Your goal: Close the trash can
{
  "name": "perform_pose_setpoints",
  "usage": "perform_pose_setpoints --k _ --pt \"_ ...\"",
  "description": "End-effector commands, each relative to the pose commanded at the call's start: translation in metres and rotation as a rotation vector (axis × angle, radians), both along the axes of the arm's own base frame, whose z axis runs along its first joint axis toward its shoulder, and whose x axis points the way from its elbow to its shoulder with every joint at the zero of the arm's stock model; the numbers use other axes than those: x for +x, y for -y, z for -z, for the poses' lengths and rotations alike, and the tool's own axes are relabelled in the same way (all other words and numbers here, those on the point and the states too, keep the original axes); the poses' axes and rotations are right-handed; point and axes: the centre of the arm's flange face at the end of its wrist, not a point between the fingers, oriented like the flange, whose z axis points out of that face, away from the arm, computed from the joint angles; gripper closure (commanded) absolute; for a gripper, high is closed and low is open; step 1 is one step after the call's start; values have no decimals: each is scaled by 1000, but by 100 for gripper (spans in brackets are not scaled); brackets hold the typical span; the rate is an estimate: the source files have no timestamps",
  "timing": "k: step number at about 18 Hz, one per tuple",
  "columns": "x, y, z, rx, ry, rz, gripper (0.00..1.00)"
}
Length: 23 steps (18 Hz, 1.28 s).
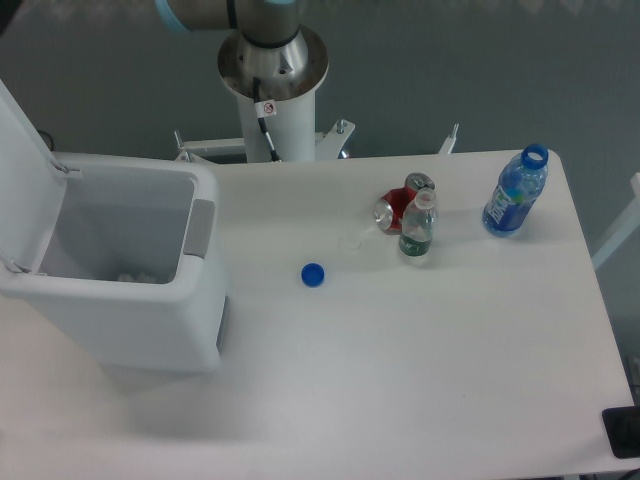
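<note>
Large boxy white plastic trash can [150, 300] at table's left edge, flat lid [22, 170] raised open, loose blue cap [313, 275], 1 red can [398, 205], 2 bottles, gripper out of view, state unknown.

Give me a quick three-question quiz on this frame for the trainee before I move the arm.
1. True or false: the trash can has its lid shut.
2. Which object lies nearest the trash can? A) blue bottle cap B) blue bottle C) red can
3. Fill in: the blue bottle stands upright with its cap ____.

Key
1. False: the lid stands raised at the left and the bin's inside shows.
2. A: the cap lies alone on the table between the bin and the bottles.
3. Off: its neck is open.
</note>
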Motion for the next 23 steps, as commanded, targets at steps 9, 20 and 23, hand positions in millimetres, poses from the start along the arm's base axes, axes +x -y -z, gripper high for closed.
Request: perform_pose_setpoints --k 9,20,23 --pt "23 -47 37 -60 22 81 0" --pt "26 -72 65 -94 23 110 0" --pt "26 -72 70 -104 26 110 0"
